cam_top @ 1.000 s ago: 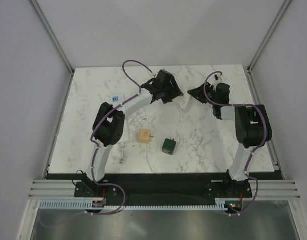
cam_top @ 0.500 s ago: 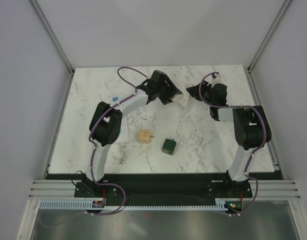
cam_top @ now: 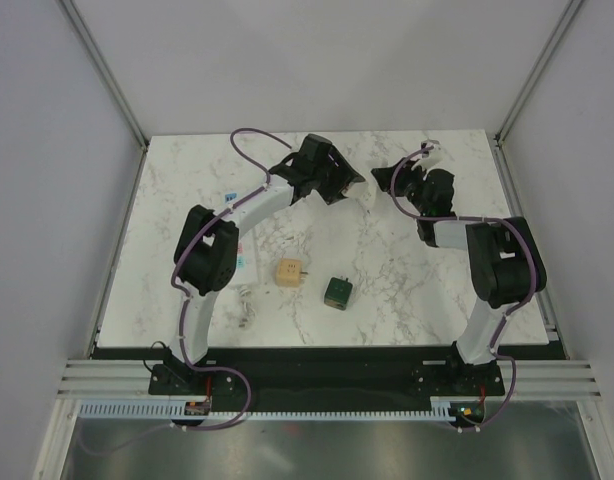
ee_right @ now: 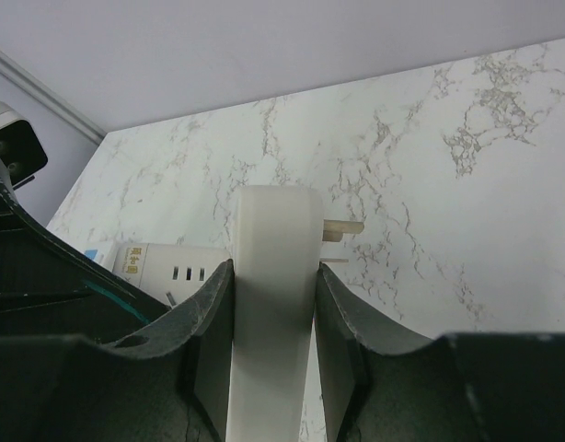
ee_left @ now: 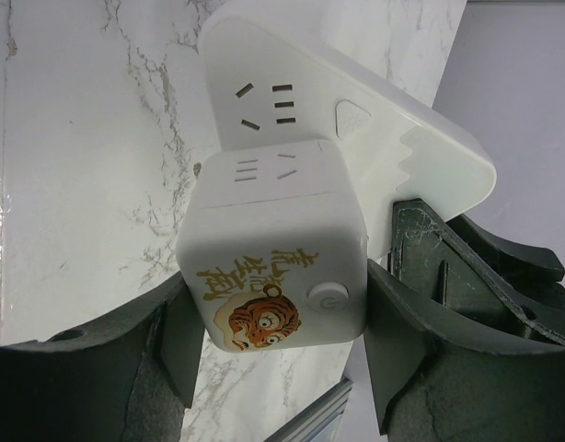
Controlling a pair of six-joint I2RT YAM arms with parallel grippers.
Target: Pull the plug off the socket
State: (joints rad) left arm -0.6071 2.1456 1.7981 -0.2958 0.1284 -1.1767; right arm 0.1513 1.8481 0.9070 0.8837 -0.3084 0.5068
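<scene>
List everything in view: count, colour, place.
cube adapter: 1, white with a tiger print, between the left fingers
flat socket block: 1, white, between the right fingers, prongs bare
tan cube: 1, tan, mid-table
green cube: 1, green, right of the tan cube
cable: 1, white, near left
power strip: 1, white with a blue patch, far left
table: 1, white marble
left gripper: 1, black, gripping the cube adapter
right gripper: 1, black, gripping the flat socket block

Left tool (cam_top: pixel 347 187) and right tool (cam_top: pixel 385 180) apart over marble table (cam_top: pixel 187 200)
</scene>
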